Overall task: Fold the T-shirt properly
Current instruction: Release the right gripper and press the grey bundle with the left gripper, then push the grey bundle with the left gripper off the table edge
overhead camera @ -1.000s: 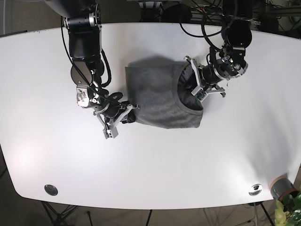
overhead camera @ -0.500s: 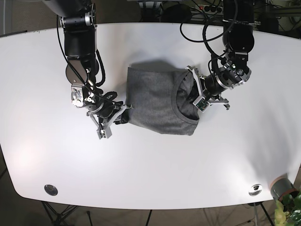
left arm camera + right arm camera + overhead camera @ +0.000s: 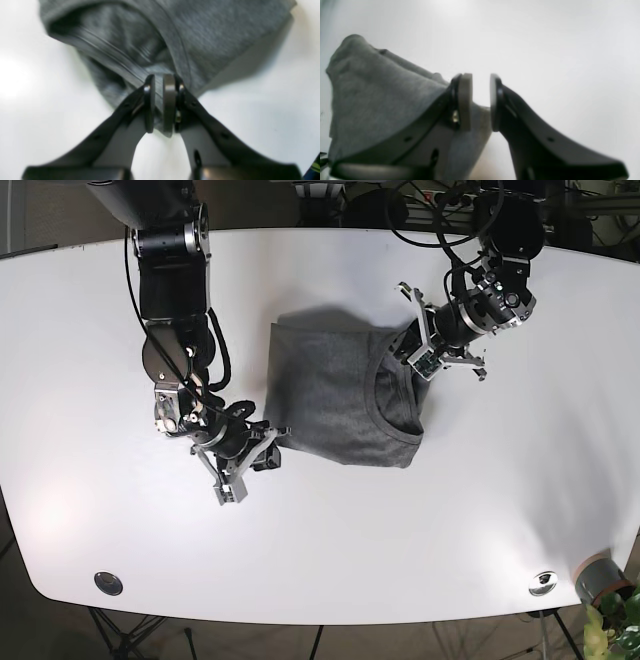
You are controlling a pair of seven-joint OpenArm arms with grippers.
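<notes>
A: The T-shirt [image 3: 340, 395] is seen as grey heathered knit cloth, matt and soft, with a ribbed band stitched round the neck opening.

B: Confirmed. A smooth white surface with a faint sheen is shown by the bench [image 3: 330, 530]; soft glare is reflected from it.

A: On the left gripper [image 3: 160, 105], black matt plastic is seen in the fingers [image 3: 150, 105], faced with dull grey pads.

B: The same black plastic and grey padding is seen on the right gripper [image 3: 481, 102]; small metal screws are noted.
</notes>
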